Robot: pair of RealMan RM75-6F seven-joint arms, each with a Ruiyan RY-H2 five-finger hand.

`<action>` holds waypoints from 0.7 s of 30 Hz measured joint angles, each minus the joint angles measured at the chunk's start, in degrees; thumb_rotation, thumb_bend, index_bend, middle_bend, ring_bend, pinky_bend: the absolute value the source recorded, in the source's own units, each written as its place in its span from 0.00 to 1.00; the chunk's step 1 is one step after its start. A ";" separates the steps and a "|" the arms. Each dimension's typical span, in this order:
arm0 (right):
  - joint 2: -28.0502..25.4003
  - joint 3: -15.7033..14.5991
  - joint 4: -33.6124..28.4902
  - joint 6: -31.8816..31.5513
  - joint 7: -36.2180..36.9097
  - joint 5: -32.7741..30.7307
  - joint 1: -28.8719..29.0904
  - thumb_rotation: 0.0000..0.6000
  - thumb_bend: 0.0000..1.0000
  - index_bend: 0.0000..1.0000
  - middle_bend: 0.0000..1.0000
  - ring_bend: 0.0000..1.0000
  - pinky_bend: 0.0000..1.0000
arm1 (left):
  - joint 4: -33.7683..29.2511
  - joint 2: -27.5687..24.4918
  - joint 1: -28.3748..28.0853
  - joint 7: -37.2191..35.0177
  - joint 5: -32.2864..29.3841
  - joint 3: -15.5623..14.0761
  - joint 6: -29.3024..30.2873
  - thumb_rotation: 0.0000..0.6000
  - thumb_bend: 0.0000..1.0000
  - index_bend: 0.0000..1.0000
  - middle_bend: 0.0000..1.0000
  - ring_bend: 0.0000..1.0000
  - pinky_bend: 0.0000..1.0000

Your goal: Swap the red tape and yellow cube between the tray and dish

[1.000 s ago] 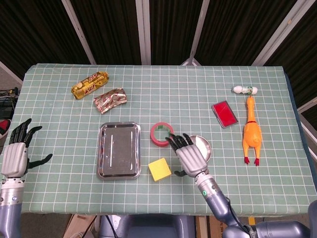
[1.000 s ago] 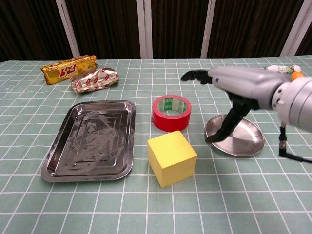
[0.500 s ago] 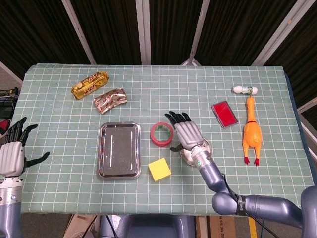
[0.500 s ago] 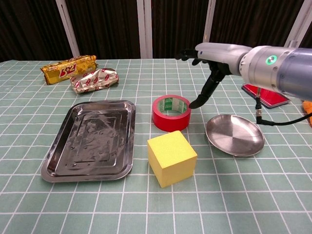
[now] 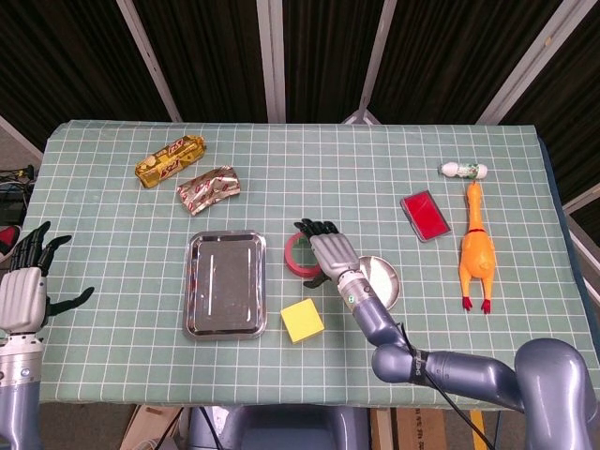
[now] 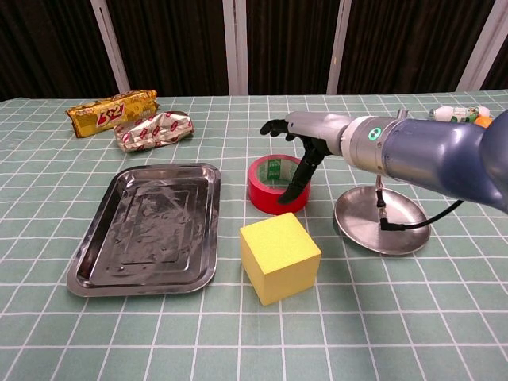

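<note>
The red tape (image 5: 298, 255) (image 6: 274, 187) lies flat on the cloth between the steel tray (image 5: 225, 284) (image 6: 151, 226) and the round dish (image 5: 384, 284) (image 6: 385, 222). Both tray and dish hold nothing. The yellow cube (image 5: 302, 321) (image 6: 279, 256) stands on the cloth just in front of the tape. My right hand (image 5: 328, 251) (image 6: 305, 131) hovers over the tape's right side, fingers stretched out flat, thumb pointing down at the tape's right rim; it grips nothing. My left hand (image 5: 24, 292) hangs at the far left above the table, fingers apart and empty.
Two foil snack packs (image 5: 171, 159) (image 5: 208, 188) lie at the back left. At the right lie a red case (image 5: 425, 215), a rubber chicken (image 5: 476, 249) and a small bottle (image 5: 464, 170). The tray's rim stands close to the cube and tape.
My right hand has swung left from above the dish to above the red tape and come lower, its thumb now down by the tape's rim. The left hand has barely shifted.
</note>
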State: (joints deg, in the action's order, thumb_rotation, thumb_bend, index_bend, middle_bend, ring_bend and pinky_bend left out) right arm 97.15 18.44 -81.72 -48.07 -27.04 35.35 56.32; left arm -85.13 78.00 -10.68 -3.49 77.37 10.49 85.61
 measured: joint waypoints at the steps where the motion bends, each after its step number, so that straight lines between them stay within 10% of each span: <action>1: 0.47 -0.15 0.96 0.38 0.02 -0.37 0.45 1.00 0.00 0.00 0.04 0.05 0.00 | -0.02 -0.05 -0.01 -0.04 -0.07 0.03 -0.11 1.00 0.03 0.22 0.00 0.00 0.00; 11: 3.33 -1.51 6.75 3.32 0.34 -3.29 3.01 1.00 0.00 0.00 0.04 0.06 0.00 | -0.22 -0.01 0.09 -0.13 -0.08 0.20 -0.05 1.00 0.03 0.22 0.00 0.00 0.00; 21: 5.52 -2.49 9.58 2.70 0.83 -2.62 4.01 1.00 0.00 0.14 0.19 0.40 0.25 | -0.36 -0.14 0.26 -1.00 -0.64 0.76 -0.06 1.00 0.03 0.23 0.00 0.00 0.00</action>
State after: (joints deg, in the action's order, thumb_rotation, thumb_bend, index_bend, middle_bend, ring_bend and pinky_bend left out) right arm 102.68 15.95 -72.14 -45.37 -26.21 32.73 60.32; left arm -85.48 77.87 -10.43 -4.49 76.74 11.26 85.55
